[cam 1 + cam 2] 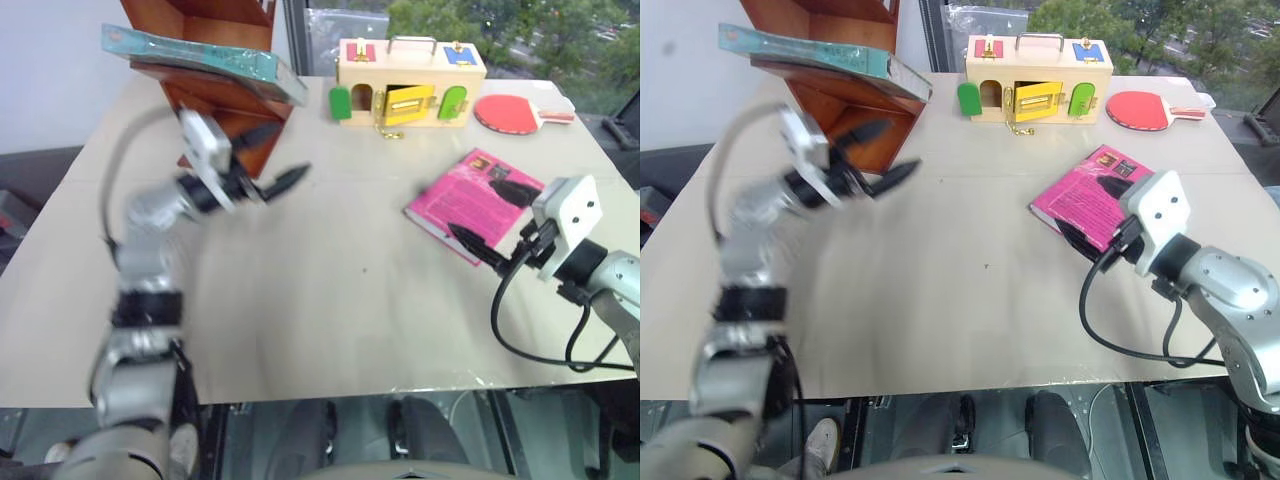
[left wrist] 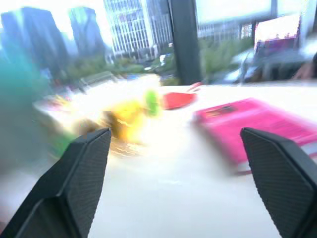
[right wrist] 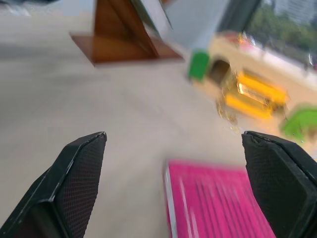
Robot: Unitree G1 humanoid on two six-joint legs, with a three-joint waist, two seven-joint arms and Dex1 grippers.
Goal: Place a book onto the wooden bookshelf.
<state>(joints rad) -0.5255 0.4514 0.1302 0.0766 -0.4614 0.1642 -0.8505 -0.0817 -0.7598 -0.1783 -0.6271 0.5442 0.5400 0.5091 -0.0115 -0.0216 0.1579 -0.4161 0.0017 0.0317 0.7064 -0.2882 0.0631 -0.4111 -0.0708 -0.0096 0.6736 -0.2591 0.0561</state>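
Note:
The teal-green book (image 1: 190,52) lies flat on a slanted top board of the reddish-brown wooden bookshelf (image 1: 228,105) at the table's far left. My left gripper (image 1: 272,158) is open and holds nothing. It hovers just below and to the right of the shelf, apart from the book. My right gripper (image 1: 492,215) is open too, well above the near edge of a magenta-pink book (image 1: 462,198) on the right. In the right wrist view the bookshelf (image 3: 124,42) stands across the table, with the pink book (image 3: 218,203) between the open fingers.
A pale wooden box (image 1: 410,85) with coloured doors stands at the back centre. A red table-tennis paddle (image 1: 515,112) lies to its right. The beige table (image 1: 330,320) spreads bare through its middle and front. A black cable loops under my right wrist.

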